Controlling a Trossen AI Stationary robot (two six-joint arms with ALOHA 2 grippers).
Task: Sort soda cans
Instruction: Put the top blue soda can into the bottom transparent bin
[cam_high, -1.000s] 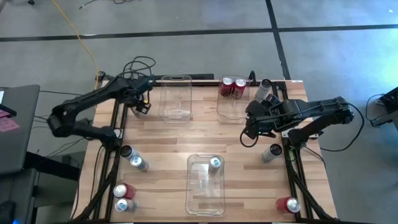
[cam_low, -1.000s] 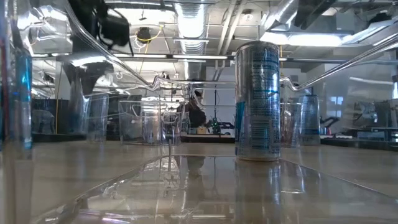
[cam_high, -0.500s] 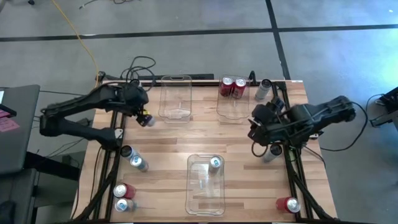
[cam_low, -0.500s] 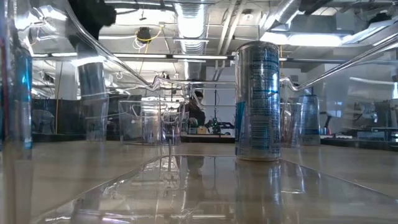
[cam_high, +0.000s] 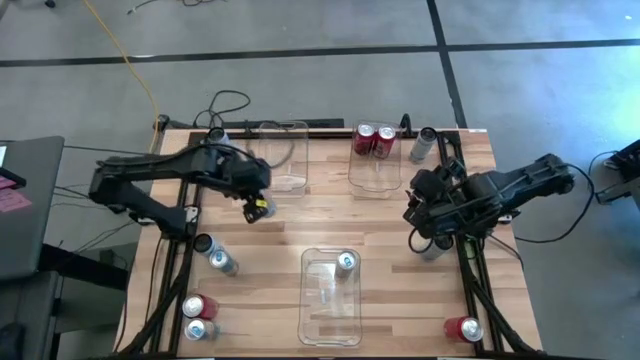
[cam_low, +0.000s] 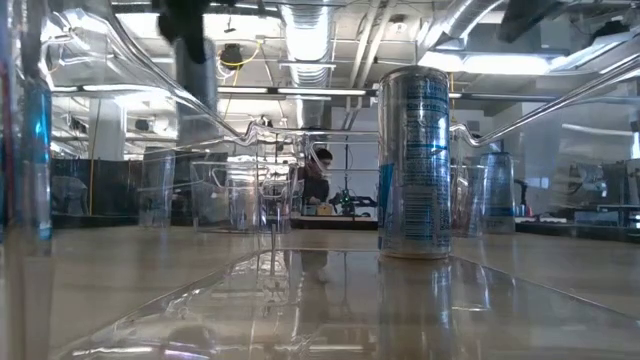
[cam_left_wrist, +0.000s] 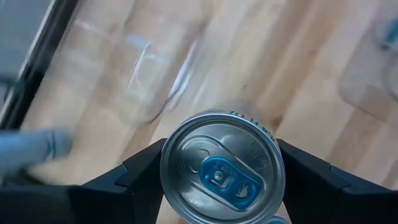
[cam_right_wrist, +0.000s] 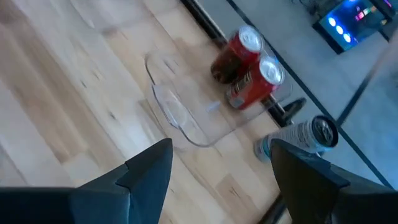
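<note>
My left gripper (cam_high: 257, 208) hangs over the table's middle left, shut on a silver soda can (cam_left_wrist: 221, 168) with a blue tab. My right gripper (cam_high: 420, 226) stands open above the right side with nothing between its fingers (cam_right_wrist: 217, 163). Two red cans (cam_high: 374, 140) stand upright in the far right clear bin (cam_high: 375, 180). One silver-blue can (cam_low: 413, 160) stands upright in the near clear bin (cam_high: 330, 310). A grey can (cam_high: 422, 145) stands at the far right. More cans stand at the near left (cam_high: 213, 255) (cam_high: 198, 316) and near right (cam_high: 464, 328). My left gripper pinches the can's side wall (cam_left_wrist: 165, 182) just below the top rim, one finger (cam_left_wrist: 140, 177) on each side. The fingers come from above, slanting down. The can is upright, its top toward the wrist, lifted clear of the wooden table.
A clear bin (cam_high: 283, 160) stands at the far middle left, just beyond the left gripper. Another can (cam_high: 436, 247) shows partly under the right arm. Dark rails (cam_high: 180, 250) run along both table sides. Bare wood lies between the three bins.
My left gripper has swung from the far left corner toward the table's middle and near side, rising, with the can still between its fingers. My right gripper has shifted slightly toward the right and near edges, staying open.
</note>
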